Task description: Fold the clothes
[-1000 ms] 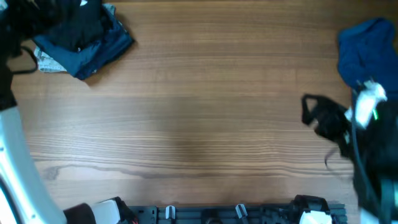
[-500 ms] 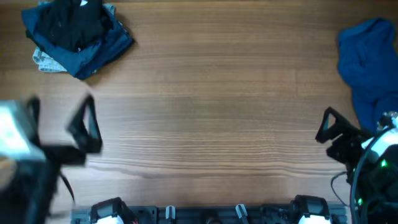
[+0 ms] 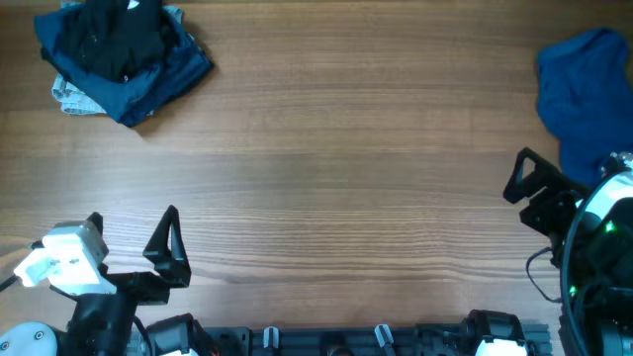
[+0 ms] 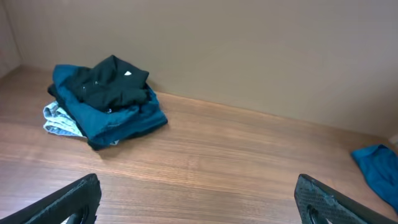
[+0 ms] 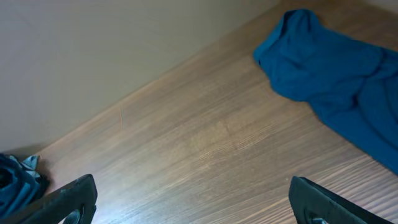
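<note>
Since the crumpled blue garment (image 3: pixel 584 89) lies at the surface's (image 3: pixel 336 148) far right corner, just ahead of the right pincer (image 5: pixel 193 202), that arm is nearer. Both it and the left pincer (image 3: pixel 132 218) stand apart, empty. The stacked clothes (image 3: pixel 124 54) sit far left.

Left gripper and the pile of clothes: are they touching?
Apart. The overhead view shows the left gripper near the front edge and the pile of clothes in the far left corner, with a wide stretch of bare table between them.

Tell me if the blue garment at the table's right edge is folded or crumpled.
Crumpled, not folded. The blue garment lies in a loose, wrinkled heap with irregular edges and no straight creases.
</note>
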Motion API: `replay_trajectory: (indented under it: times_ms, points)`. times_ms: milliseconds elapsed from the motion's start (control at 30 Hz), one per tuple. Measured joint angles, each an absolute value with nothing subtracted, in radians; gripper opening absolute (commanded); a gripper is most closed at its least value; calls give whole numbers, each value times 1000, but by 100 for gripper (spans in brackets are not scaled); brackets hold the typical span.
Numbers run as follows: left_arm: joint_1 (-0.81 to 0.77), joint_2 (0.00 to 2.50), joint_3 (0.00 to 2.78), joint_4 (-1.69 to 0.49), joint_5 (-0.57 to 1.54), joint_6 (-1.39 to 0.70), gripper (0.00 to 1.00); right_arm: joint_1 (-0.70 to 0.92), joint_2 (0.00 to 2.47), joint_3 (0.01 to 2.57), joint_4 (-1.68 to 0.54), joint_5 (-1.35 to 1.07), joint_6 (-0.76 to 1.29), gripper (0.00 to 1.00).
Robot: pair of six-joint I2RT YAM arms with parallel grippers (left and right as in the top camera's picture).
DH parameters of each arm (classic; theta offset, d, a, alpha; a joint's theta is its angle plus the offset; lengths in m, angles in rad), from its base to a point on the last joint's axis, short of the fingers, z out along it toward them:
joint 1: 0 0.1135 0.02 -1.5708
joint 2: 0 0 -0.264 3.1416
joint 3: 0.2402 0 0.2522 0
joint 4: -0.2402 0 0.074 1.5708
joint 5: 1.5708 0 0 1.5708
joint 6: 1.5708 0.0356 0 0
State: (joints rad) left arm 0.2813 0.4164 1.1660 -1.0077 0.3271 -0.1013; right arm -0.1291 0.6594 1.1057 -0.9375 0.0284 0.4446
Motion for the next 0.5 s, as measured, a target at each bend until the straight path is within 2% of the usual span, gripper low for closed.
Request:
replay_trajectory:
  times_ms: [300, 500]
  points:
    - [281, 416, 1166, -1014, 326, -101, 100, -129, 686, 1106, -938, 28, 457, 100]
    - [281, 416, 1166, -1015, 326, -101, 100, -129, 686, 1105, -996, 21, 611, 100]
